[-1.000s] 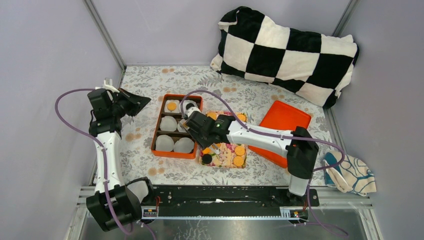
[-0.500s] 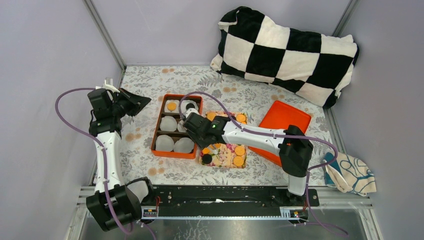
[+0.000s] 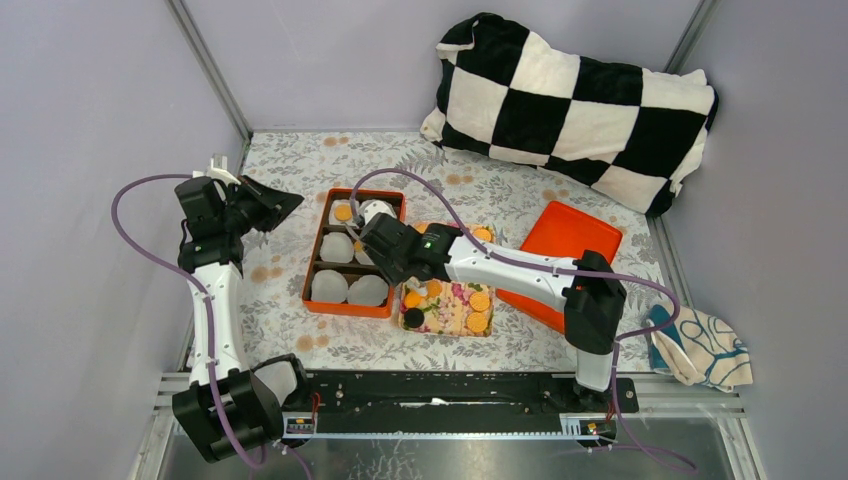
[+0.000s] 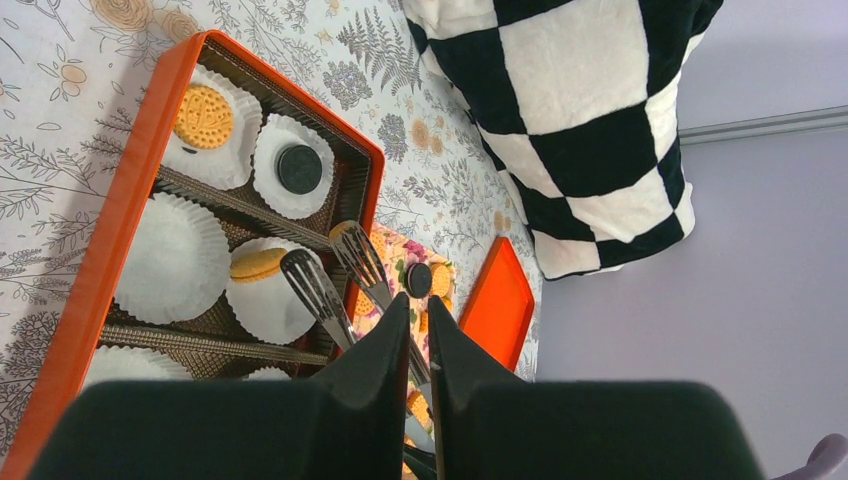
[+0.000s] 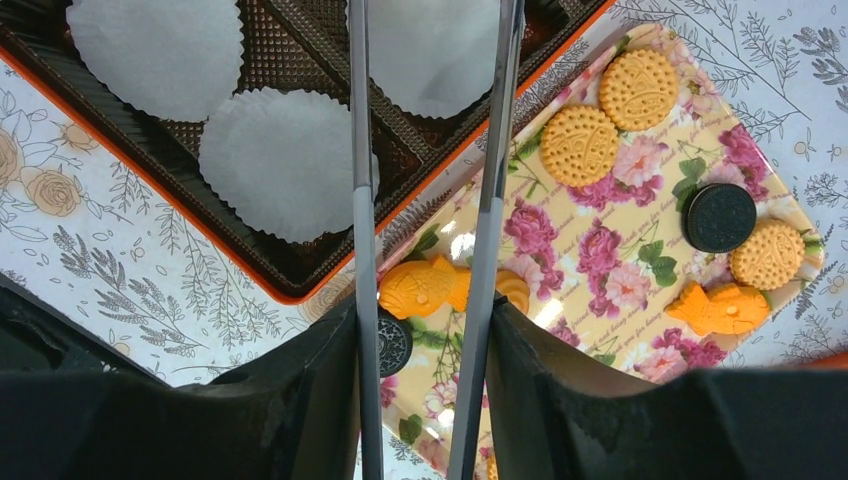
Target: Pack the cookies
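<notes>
Golden and black cookies (image 5: 578, 145) lie on the floral tray (image 5: 600, 250), with two orange fish-shaped pieces (image 5: 425, 288). My right gripper (image 5: 425, 315) is part open, holding metal tongs (image 5: 358, 200), whose arms are spread and reach over the orange box (image 3: 312, 262). In the left wrist view the tong tips (image 4: 318, 290) hover just over a paper cup holding a golden cookie (image 4: 258, 265). Two more cups hold a golden cookie (image 4: 204, 103) and a black one (image 4: 299, 168). My left gripper (image 3: 290, 205) is shut and empty, raised left of the box.
An orange lid (image 3: 560, 260) lies right of the tray. A black-and-white checkered pillow (image 3: 575, 100) fills the back right. A patterned cloth (image 3: 705, 345) lies at the right edge. Several white paper cups (image 5: 285, 160) in the box are empty. Walls close both sides.
My right arm has moved left and away from the tray, carrying the tongs over the orange box. The left arm has not moved.
</notes>
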Robot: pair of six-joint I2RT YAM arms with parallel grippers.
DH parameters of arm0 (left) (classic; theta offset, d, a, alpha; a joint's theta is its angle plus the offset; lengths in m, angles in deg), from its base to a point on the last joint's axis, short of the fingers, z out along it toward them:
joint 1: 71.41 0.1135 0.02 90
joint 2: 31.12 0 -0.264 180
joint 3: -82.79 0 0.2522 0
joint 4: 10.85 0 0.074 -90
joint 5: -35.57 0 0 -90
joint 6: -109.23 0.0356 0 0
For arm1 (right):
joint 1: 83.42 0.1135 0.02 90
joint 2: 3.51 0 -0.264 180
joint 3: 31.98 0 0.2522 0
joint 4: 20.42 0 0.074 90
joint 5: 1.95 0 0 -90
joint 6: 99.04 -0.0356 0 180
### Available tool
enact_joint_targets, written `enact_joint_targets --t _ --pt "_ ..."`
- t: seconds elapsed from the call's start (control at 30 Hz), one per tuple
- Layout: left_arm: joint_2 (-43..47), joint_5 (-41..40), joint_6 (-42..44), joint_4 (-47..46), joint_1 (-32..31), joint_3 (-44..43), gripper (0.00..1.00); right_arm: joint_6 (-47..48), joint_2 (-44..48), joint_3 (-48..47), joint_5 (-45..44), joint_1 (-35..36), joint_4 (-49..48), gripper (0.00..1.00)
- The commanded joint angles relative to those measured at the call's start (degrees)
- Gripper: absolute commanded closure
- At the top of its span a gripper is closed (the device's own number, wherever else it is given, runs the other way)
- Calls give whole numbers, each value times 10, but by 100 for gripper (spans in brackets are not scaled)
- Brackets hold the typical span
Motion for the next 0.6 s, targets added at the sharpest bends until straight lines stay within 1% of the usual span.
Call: enact_joint_targets --t 0.0,0.17,0.4,0.57 --pt "-6 15 10 -29 4 -9 84 6 37 -1 -23 4 -6 52" --pt "-12 18 7 -35 4 -9 84 -4 66 30 -49 4 4 53" --pt "-10 18 3 -38 4 -8 84 -44 131 97 -93 4 57 53" --pt "-11 17 0 -39 4 -7 84 -88 181 176 -66 4 91 52"
